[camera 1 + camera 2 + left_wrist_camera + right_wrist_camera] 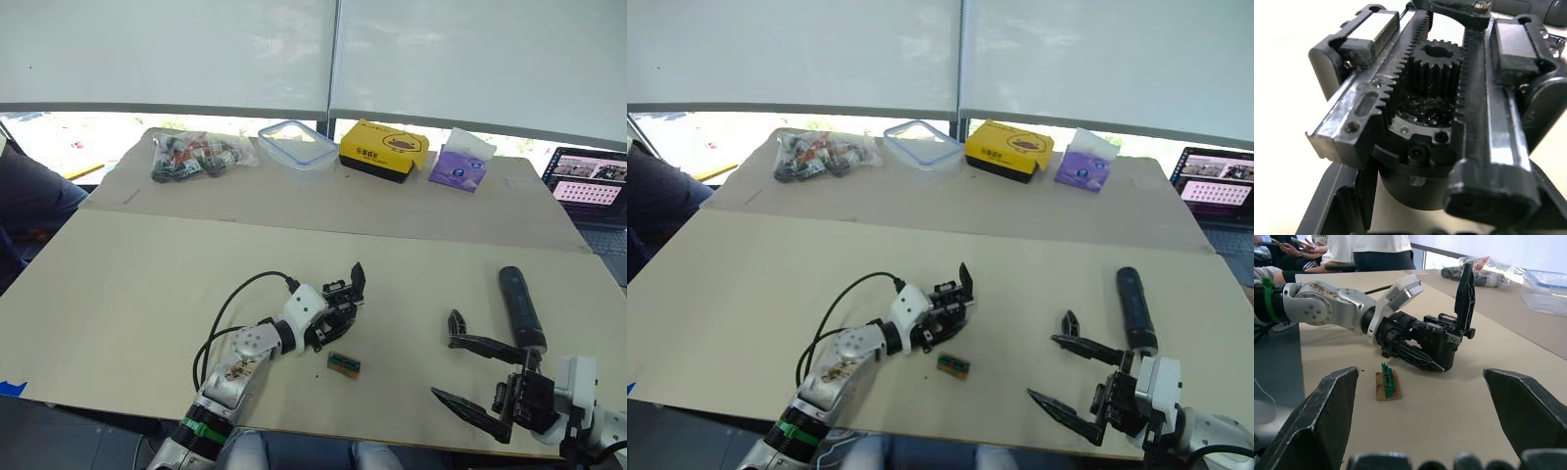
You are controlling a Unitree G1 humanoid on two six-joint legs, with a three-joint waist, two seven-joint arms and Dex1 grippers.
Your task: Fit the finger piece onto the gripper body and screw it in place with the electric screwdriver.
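Pale beige worktop [118, 284], two boards butted together.

Left gripper [328, 315]: jaws clamped on the small black gripper body [1442, 340], a mechanical assembly with a round base and linkage parts, held low at mid-worktop and resting on or just above the surface. One pointed black finger stands upright from it. Left wrist view, close in: toothed racks either side of a black pinion gear [1436, 66], slide rails, screw holes showing.

Small green-brown rectangular block [344, 363] lies flat just beside the gripper body, on the near side, apart from it.

Right gripper [468, 374]: jaws spread wide, nothing between them, hovering near the front edge of the worktop on the right. Thick black cylindrical electric screwdriver [519, 306] lies on the worktop just beyond it, rounded end pointing away from the robot, near end hidden behind the gripper's housing; contact cannot be told. Bit not made out.

Loose finger piece: could not pick it out for certain anywhere on the worktop. Whether the upright finger is the piece to be fitted or the one already mounted cannot be told.

Far side, well apart: clear bag of dark parts [196, 155], clear lidded plastic box [297, 144], yellow carton [383, 149], purple tissue pack [458, 168], open laptop [588, 186].

Progress, as judged: body secured in the left; screwdriver not yet picked up; no screwing evident. Fitting unconfirmed, driving the screw remains.
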